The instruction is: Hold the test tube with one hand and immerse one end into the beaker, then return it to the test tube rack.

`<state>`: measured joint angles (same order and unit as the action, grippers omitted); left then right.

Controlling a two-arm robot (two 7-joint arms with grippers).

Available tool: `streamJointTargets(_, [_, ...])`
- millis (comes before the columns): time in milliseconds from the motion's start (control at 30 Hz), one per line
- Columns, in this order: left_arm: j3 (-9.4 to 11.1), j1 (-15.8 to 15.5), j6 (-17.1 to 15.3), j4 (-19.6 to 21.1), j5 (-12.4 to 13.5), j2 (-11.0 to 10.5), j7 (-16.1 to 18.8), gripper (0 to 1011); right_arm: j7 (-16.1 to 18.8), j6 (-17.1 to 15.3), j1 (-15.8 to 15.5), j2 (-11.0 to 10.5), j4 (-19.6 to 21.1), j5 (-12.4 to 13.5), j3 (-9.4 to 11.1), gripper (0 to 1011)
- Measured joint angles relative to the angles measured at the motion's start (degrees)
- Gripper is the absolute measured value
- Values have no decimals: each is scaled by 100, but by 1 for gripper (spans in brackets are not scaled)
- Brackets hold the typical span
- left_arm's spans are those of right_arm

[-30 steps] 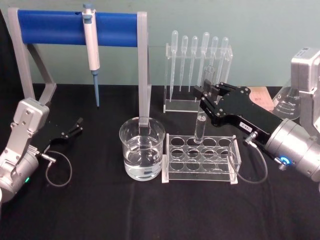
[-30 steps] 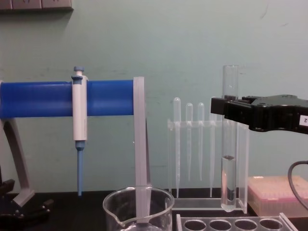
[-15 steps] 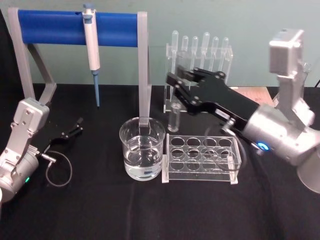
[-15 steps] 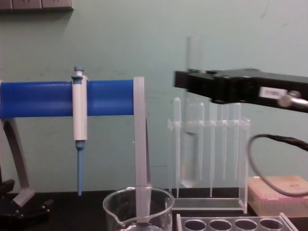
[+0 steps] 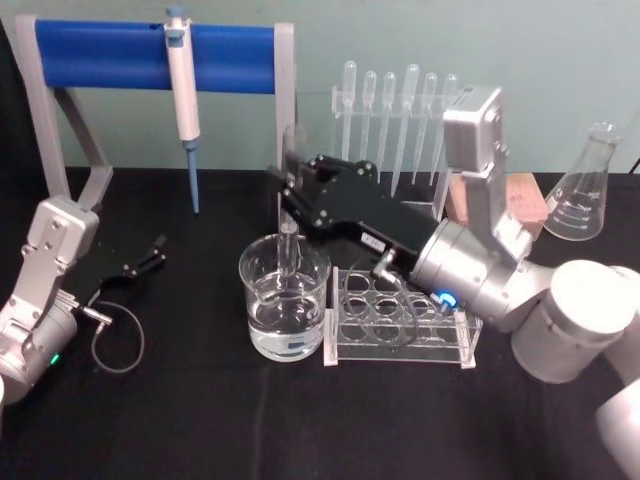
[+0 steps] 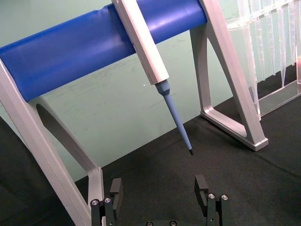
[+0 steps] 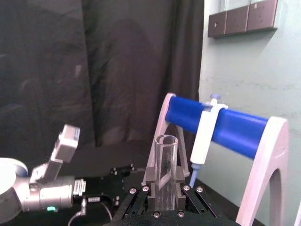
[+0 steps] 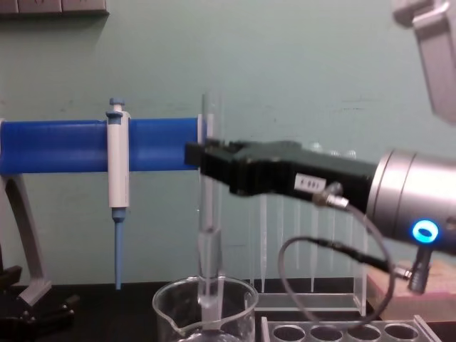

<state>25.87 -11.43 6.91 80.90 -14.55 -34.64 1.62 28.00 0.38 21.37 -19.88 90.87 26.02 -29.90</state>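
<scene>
The test tube (image 5: 289, 240) is a long clear glass tube with a little liquid in it, held upright. My right gripper (image 5: 292, 193) is shut on its upper part, below the open rim. In the chest view the test tube (image 8: 209, 235) hangs from the right gripper (image 8: 203, 155) with its round end just inside the rim of the beaker (image 8: 206, 306). I cannot tell whether it touches the water. The beaker (image 5: 262, 300) stands at table centre, part-filled with water. In the right wrist view the test tube (image 7: 165, 150) sits between the black fingers (image 7: 150, 178). My left gripper (image 5: 150, 256) rests open at the left, also seen as the left gripper (image 6: 159, 193).
A clear tube rack (image 5: 405, 318) stands right beside the beaker. Behind it is a stand of plastic pipettes (image 5: 395, 110). A blue-and-white pipettor (image 5: 182, 80) hangs on the blue-barred stand (image 5: 100, 42). An Erlenmeyer flask (image 5: 585, 200) and a pink box (image 5: 520, 195) sit at the back right.
My right gripper carried the test tube leftwards from above the rack to over the beaker and lowered its round end into the beaker's mouth. The left arm stayed still.
</scene>
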Motion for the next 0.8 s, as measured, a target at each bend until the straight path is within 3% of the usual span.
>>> streamJointTargets(367, [0, 0, 0, 0, 0, 0, 0, 1000, 107, 459, -67, 214, -734, -273, -163, 225])
streamJointTargets(800, [-1, 0, 0, 0, 0, 0, 0, 1000, 166, 602, -250, 258, -960, -359, -93, 224])
